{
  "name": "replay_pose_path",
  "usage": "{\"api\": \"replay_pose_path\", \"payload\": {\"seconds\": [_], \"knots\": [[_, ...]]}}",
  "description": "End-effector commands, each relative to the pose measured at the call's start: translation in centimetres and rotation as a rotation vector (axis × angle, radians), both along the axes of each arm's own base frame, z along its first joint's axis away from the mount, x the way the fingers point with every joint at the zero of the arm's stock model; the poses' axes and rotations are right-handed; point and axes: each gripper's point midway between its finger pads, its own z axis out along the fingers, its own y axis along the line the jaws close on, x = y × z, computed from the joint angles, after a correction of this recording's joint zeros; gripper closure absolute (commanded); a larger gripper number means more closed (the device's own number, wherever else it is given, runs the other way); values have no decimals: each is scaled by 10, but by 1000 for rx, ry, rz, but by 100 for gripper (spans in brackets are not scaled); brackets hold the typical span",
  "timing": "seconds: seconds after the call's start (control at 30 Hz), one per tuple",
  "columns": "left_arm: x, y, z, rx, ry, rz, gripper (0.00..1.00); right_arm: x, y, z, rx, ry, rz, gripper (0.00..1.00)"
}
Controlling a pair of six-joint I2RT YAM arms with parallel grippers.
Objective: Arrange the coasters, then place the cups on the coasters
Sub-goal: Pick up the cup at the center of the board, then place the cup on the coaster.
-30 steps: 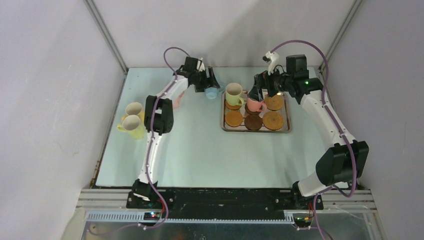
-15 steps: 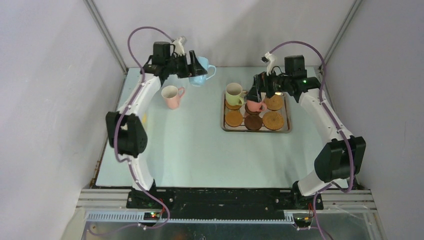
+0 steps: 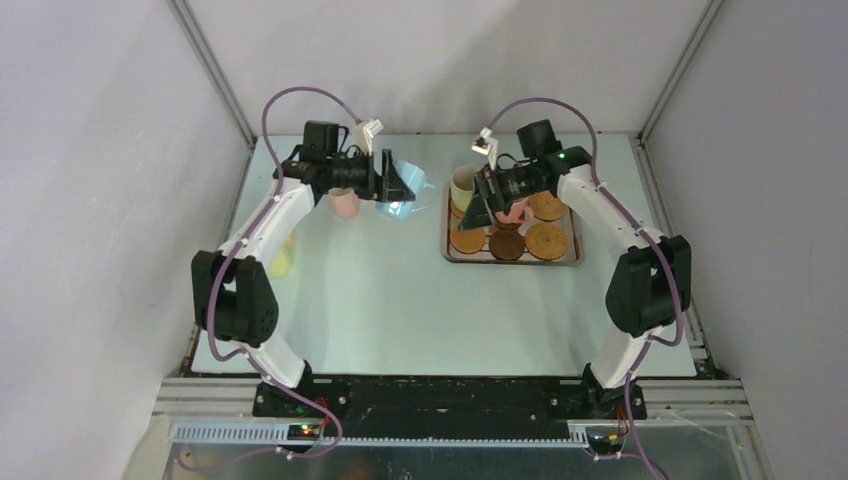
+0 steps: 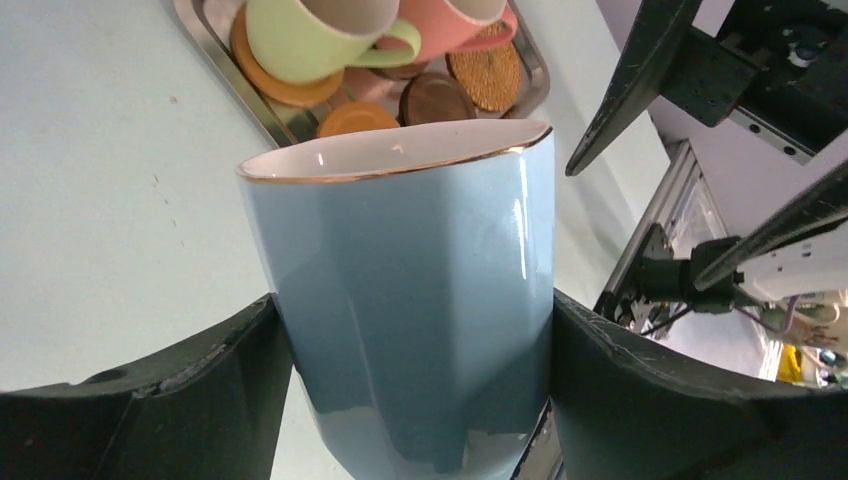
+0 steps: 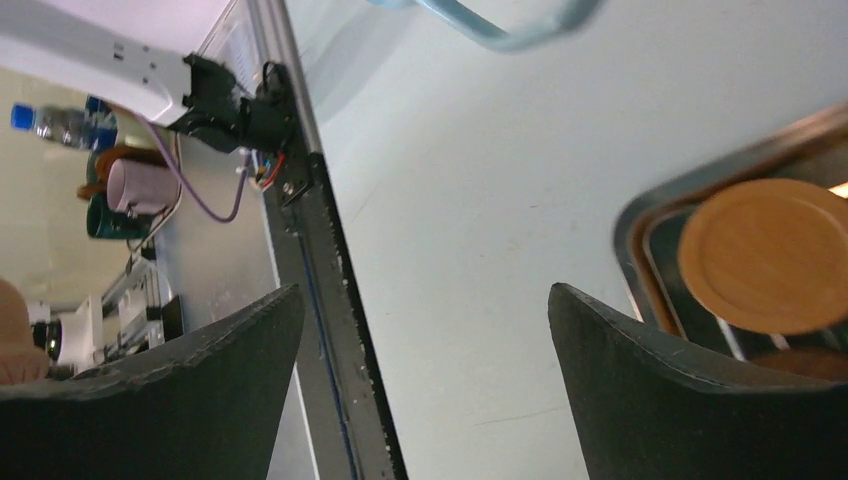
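Left tool point(image 4: 412, 335) pinches the blue cup point(image 4: 400, 230) by its sides; right tool point(image 5: 425, 292) spread, empty.

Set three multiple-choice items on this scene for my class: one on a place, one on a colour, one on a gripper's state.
1. Where in the tray does the green cup stand?
A) near-right corner
B) far-left corner, on a coaster
C) middle of the near row

2. Which cup does the left gripper hold?
A) a pink cup
B) a yellow cup
C) the light blue cup

3. How does the right gripper stand?
A) open and empty
B) shut on a coaster
C) shut on a handle

Answers:
1 B, it sits on an orange disc by the tray's far-left rim.
2 C, blue fills the space between the fingers.
3 A, the fingers stand apart with nothing between them.
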Motion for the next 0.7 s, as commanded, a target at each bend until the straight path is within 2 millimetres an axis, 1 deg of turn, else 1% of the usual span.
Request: {"api": "replay_pose_path", "payload": {"seconds": [0.0, 0.03, 0.1, 0.13, 0.17, 0.2, 0.3, 0.43, 0.67], "knots": [[-35, -11, 53, -61, -192, -148, 44, -15, 20, 16, 25, -42, 88, 4], [-40, -14, 50, -61, -194, -170, 44, -15, 24, 11, 23, -28, 97, 4], [-52, -18, 52, -66, -214, -209, 44, -17, 28, 6, 36, 8, 114, 4], [-56, -20, 52, -68, -211, -223, 44, -20, 31, 7, 58, 23, 131, 4], [-63, -24, 51, -73, -213, -250, 44, -20, 33, 3, 69, 53, 139, 4], [-67, -27, 50, -78, -210, -266, 44, -24, 36, 6, 97, 76, 156, 5], [-81, -36, 45, -88, -201, -318, 44, -25, 43, 0, 115, 121, 174, 6], [-87, -42, 43, -87, -198, -335, 44, -33, 50, 0, 130, 131, 207, 7], [-91, -49, 44, -92, -206, -349, 44, -50, 61, 10, 162, 125, 268, 13]]}}
